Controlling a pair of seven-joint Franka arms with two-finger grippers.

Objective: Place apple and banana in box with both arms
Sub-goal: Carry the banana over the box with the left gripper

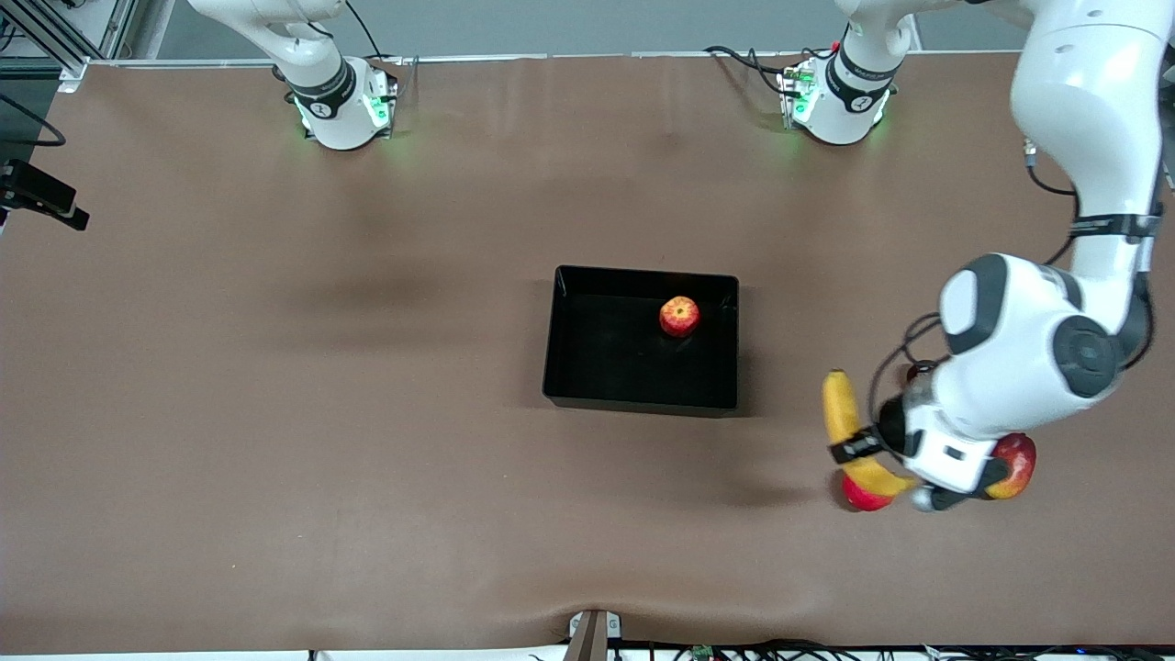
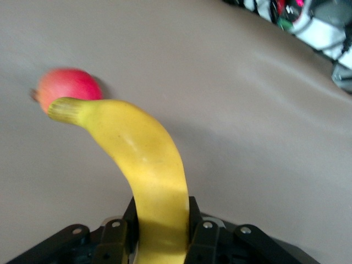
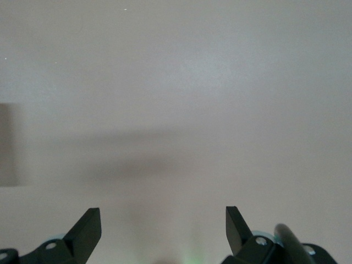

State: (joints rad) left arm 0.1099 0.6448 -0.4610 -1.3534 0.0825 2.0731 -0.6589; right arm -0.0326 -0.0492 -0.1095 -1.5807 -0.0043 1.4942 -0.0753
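The black box [image 1: 569, 367] sits mid-table with the streaked red apple [image 1: 679, 317] in it, near the wall at the left arm's end. My left gripper [image 1: 858, 447] is shut on the yellow banana [image 1: 840, 413] around its middle and holds it above the table, toward the left arm's end from the box. In the left wrist view the banana [image 2: 143, 159] runs out from between the fingers [image 2: 206, 231]. My right gripper [image 3: 163, 220] is open and empty over bare brown table; its fingers show at the left edge of the front view.
A pinkish-red round fruit [image 1: 863, 496] lies under the banana's lower end and shows in the left wrist view [image 2: 69, 88]. A red-yellow mango [image 1: 1014, 464] lies beside it, partly hidden by the left wrist. The arm bases [image 1: 335, 101] stand along the table's edge farthest from the front camera.
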